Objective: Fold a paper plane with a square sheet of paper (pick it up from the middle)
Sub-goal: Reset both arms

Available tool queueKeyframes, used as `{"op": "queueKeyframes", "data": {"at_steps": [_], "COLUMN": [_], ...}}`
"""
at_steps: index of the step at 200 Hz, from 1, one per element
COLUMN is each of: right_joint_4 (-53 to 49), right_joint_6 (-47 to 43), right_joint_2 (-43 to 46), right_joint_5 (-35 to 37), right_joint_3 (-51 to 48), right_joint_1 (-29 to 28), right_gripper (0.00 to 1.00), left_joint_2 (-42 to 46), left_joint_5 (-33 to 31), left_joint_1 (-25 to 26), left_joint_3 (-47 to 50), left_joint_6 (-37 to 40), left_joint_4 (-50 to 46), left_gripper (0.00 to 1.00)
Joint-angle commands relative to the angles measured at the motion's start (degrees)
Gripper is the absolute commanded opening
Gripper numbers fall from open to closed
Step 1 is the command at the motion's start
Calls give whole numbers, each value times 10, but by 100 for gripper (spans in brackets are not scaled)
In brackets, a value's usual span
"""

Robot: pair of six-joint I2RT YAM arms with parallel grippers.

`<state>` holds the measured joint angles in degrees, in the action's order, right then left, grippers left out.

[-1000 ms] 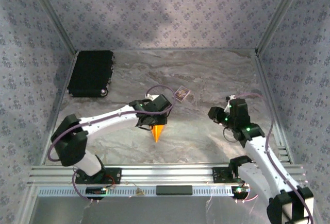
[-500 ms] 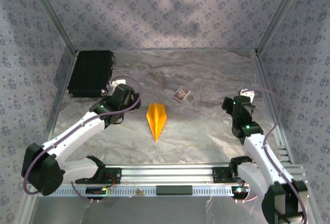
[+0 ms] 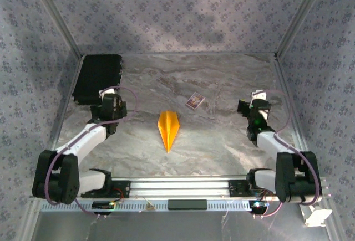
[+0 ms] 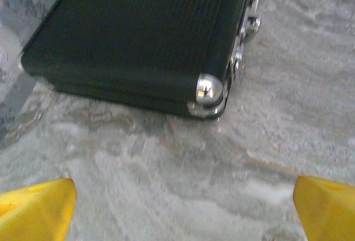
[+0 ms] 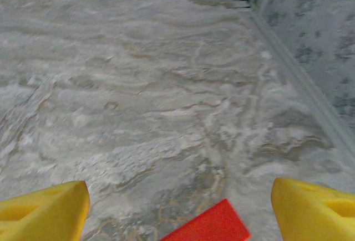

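arms have drawn back from the paper plane [image 3: 168, 129]; left gripper [image 4: 183, 208] and right gripper [image 5: 178, 208] gape empty.

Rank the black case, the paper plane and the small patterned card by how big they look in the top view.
1. black case, clearly largest
2. paper plane
3. patterned card, clearly smallest

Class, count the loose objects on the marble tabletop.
4: paper plane at centre; patterned card behind-right of it; black case in the far left corner; red block below the right pincer. Others may be hidden.
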<state>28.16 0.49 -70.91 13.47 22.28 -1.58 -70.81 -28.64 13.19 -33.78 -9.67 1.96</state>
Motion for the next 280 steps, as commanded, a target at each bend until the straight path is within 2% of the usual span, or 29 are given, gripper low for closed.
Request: {"op": "queueKeyframes", "data": {"at_steps": [1,21,35,55,66,82,112,163,188,198,218,253,261,271,280], "right_joint_4": [117,176,217,247,274,229,209,211,201,201,201,201,202,201,201], "right_joint_6": [-42,-48,-58,-49,-55,-49,-21,-10,-7,-7,-7,-7,-7,-7,-7], "right_joint_2": [-40,-83,-113,-143,-165,-158,-163,-163,-163,-162,-162,-162,-162,-162,-162], "right_joint_5": [-56,-83,-71,-69,-68,-73,-14,1,-18,-18,-17,-18,-18,-18,-18], "right_joint_3": [-19,-33,-40,-43,-42,-27,-12,-12,-8,-8,-8,-8,-8,-8,-8], "right_joint_1": [3,2,-7,-2,-4,1,3,7,16,16,16,16,16,16,16], "right_gripper": [87,89,96,99,99,99,99,99,99,99,99,99,99,99,99], "left_joint_2": [-21,-52,-78,-91,-99,-106,-81,-84,-72,-80,-97,-164,-176,-165,-173], "left_joint_5": [49,62,69,94,110,149,240,180,127,123,195,313,317,315,302], "left_joint_1": [-18,-28,-28,-29,-34,-39,-39,-46,-47,-51,-80,-141,-143,-145,-146], "left_joint_3": [22,52,66,63,49,39,65,65,101,109,99,111,119,110,105], "left_joint_6": [52,55,60,77,79,89,116,88,114,127,127,101,100,98,91], "left_joint_4": [131,215,266,286,266,253,276,276,343,382,378,454,493,454,461], "left_gripper": [100,100,100,100,100,98,97,95,97,98,97,98,98,98,98]}}
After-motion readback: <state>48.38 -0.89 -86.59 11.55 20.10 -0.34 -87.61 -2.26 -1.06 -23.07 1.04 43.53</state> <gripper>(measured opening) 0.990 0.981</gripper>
